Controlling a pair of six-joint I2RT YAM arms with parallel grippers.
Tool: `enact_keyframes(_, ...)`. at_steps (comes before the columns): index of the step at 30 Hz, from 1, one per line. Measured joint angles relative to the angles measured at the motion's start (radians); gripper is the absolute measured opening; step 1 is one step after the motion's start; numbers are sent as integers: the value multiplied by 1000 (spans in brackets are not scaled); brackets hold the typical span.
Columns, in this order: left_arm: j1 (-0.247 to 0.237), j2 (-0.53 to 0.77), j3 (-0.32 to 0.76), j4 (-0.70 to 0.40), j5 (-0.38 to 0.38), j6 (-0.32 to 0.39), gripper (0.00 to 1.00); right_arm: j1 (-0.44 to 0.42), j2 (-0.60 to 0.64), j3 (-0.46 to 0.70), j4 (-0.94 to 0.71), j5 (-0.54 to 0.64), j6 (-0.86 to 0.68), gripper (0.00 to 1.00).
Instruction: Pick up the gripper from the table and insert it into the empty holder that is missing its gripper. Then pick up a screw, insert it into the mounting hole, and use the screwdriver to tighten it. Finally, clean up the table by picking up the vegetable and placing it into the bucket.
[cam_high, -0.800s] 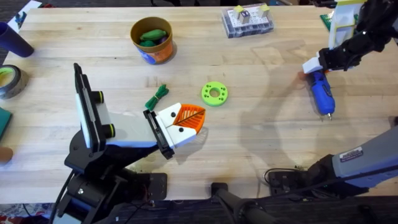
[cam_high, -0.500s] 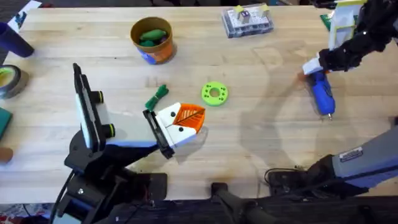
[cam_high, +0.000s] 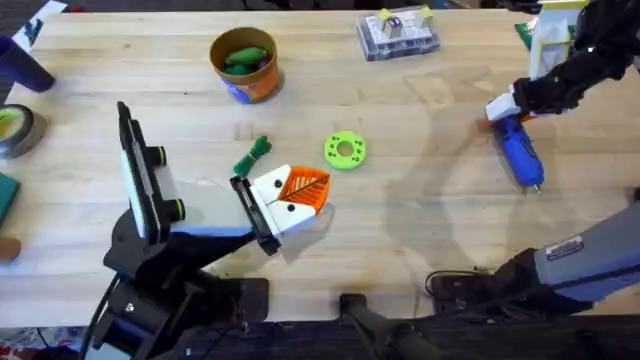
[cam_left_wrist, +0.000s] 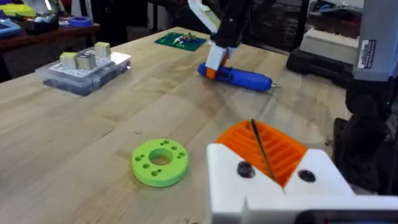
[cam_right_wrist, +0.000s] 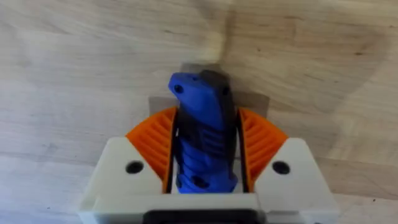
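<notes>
wooden table (cam_high: 420, 230) carries all parts. nearest the bases, at the lower left of the overhead view, the white arm link ends in a flat black plate. the left gripper's own two white fingers, with orange ribbed pads and two black dots, extend from that plate. in the left wrist view the same fingers lie at the near edge with a thin dark line across their orange ribs. the left pincer is closed.

just beyond the fingers lies the lime-green ring (cam_high: 345, 151), flat on the wood. beside it, toward the left, the vegetable (cam_high: 252, 155) lies on the table, apart from the ring and the fingers.

at the right side, the right gripper (cam_high: 510, 106) is clamped on the rear end of the screwdriver (cam_high: 521, 155). the right wrist view shows both orange ribbed pads (cam_right_wrist: 153, 142) pressed against the blue body (cam_right_wrist: 204, 140). the metal tip points toward the near edge of the table.

farther back, the bucket (cam_high: 245, 64) stands upright with green vegetables inside. the clear parts box (cam_high: 398, 33) rests near the far edge.
</notes>
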Motion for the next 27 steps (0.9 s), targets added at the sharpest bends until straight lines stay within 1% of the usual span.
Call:
enact_keyframes(10,0,0,0,0,0,0,14,-6,-62,17,-72,-12,14,542)
enact_keyframes(17,0,0,0,0,0,0,14,-6,-78,18,-100,-16,14,542)
enact_keyframes(23,0,0,0,0,0,0,14,-6,-99,19,-176,-16,9,533)
enact_keyframes(24,0,0,0,0,0,0,14,-6,-99,19,-173,-16,5,464)
enact_keyframes(25,0,0,0,0,0,0,14,-6,-99,19,-167,-16,2,367)
enact_keyframes(27,0,0,0,0,0,0,14,-6,-99,20,-157,-16,3,66)
